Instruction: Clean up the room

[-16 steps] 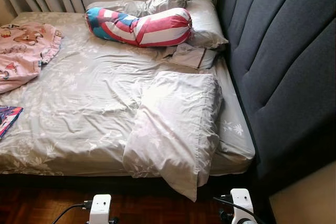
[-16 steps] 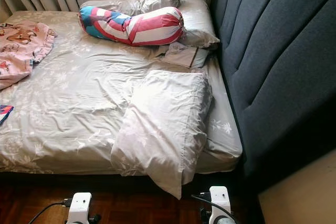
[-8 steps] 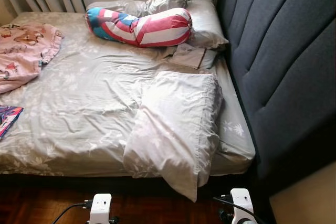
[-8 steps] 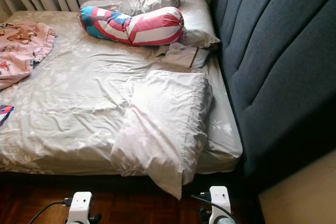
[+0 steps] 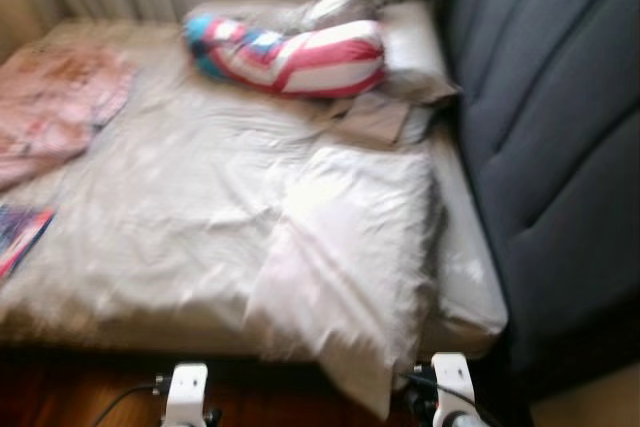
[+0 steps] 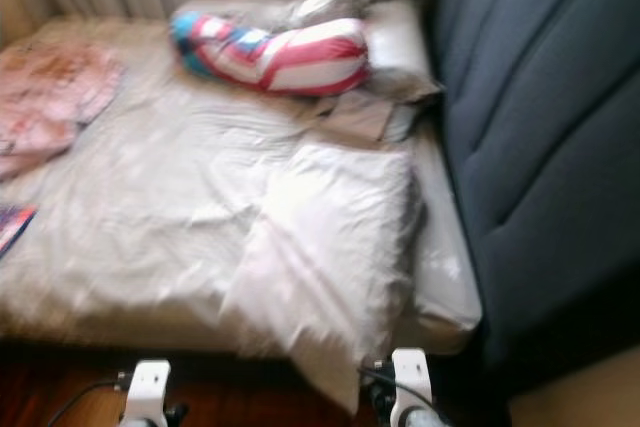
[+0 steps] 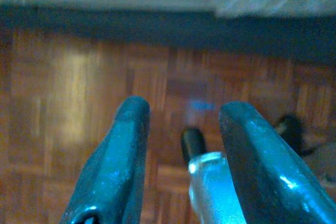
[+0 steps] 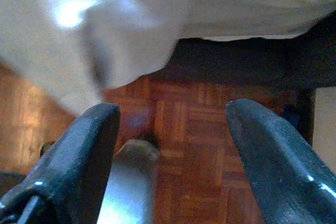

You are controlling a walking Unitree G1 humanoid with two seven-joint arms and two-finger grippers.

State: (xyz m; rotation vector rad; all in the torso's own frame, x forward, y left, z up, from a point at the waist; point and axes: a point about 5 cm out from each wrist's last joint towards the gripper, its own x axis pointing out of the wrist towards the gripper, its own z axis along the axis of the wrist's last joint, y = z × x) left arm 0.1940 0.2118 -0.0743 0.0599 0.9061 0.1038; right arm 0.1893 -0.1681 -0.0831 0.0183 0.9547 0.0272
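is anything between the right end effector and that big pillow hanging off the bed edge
Nothing visible stands in the way. The right end effector hangs open over the parquet floor, and the pillow droops off the bed just ahead of it, with only bare floor and open air between them.

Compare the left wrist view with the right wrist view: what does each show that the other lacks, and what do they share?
Left wrist view alone: the left gripper, fingers apart, over bare parquet floor.

Right wrist view alone: the right gripper, fingers wide apart, with the pale pillow drooping over the bed edge toward the floor.

Shared: blurred reddish-brown parquet, pale bedding at the far edge, and an open, empty gripper pointing down near the bed.
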